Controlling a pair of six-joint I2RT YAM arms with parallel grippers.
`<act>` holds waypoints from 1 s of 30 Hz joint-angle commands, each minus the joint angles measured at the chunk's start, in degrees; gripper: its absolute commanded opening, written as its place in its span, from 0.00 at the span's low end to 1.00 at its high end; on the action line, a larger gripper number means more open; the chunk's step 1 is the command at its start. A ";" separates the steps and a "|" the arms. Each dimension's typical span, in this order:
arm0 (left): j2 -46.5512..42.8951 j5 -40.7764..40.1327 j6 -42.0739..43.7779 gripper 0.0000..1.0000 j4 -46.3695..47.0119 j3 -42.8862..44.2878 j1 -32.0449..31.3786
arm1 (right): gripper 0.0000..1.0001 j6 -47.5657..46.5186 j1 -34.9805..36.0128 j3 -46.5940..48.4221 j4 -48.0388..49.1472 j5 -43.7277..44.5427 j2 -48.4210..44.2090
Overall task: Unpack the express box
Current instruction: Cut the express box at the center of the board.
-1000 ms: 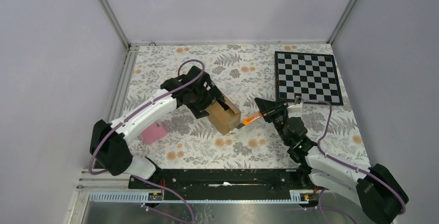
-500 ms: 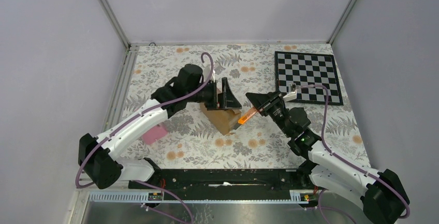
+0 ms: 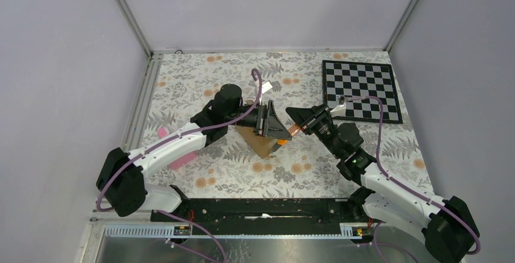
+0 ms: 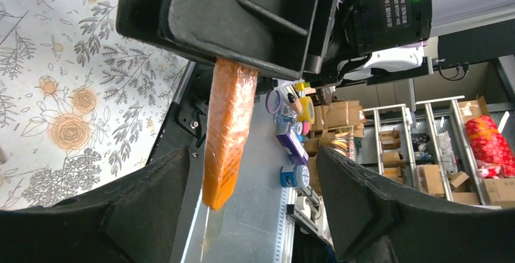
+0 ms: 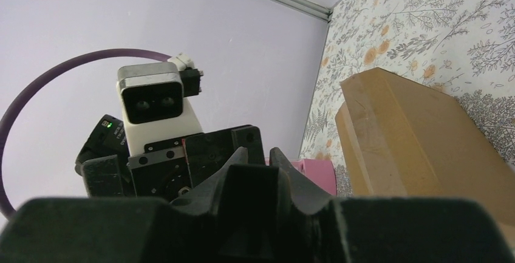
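Observation:
The express box (image 3: 262, 145), a small brown carton, lies on the floral table, partly under my left gripper (image 3: 279, 129). It also shows in the right wrist view (image 5: 425, 135). My left gripper is open, turned sideways to the right and lifted off the box. In the left wrist view its fingers (image 4: 121, 214) stand either side of the orange cutter (image 4: 228, 129) without touching it. My right gripper (image 3: 306, 123) is shut on the cutter (image 3: 296, 130) and holds it out toward the left gripper, above the box's right end.
A pink wedge-shaped object (image 3: 181, 160) lies left of the box, half under the left arm, and shows in the right wrist view (image 5: 317, 175). A checkerboard (image 3: 361, 90) lies at the back right. Metal frame rails border the table.
My left gripper has come off the box, swung right and turned sideways, open, toward the cutter. My right gripper has carried the cutter a little up and left toward it.

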 commanded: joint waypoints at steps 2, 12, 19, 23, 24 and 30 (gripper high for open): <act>2.44 2.51 -3.07 0.71 9.80 -0.17 -0.59 | 0.00 0.83 0.11 2.40 2.30 1.01 -1.03; 5.94 3.39 -8.14 0.00 15.73 -0.40 -1.95 | 0.05 0.85 0.10 1.21 2.40 0.43 -1.87; 6.91 4.61 -3.77 0.00 8.37 1.46 -1.91 | 0.46 0.15 0.09 2.19 -0.26 -2.04 -3.05; 7.76 6.18 -1.01 0.00 4.50 3.20 -1.91 | 0.62 0.14 0.07 2.27 -0.39 -5.00 -3.97; 7.79 6.83 -0.80 0.00 4.42 3.51 -1.88 | 0.63 0.33 0.07 2.20 -0.39 -5.81 -4.28; 7.62 9.57 0.18 0.00 4.07 4.29 -1.89 | 0.39 1.83 0.08 -0.87 1.21 -5.95 -7.65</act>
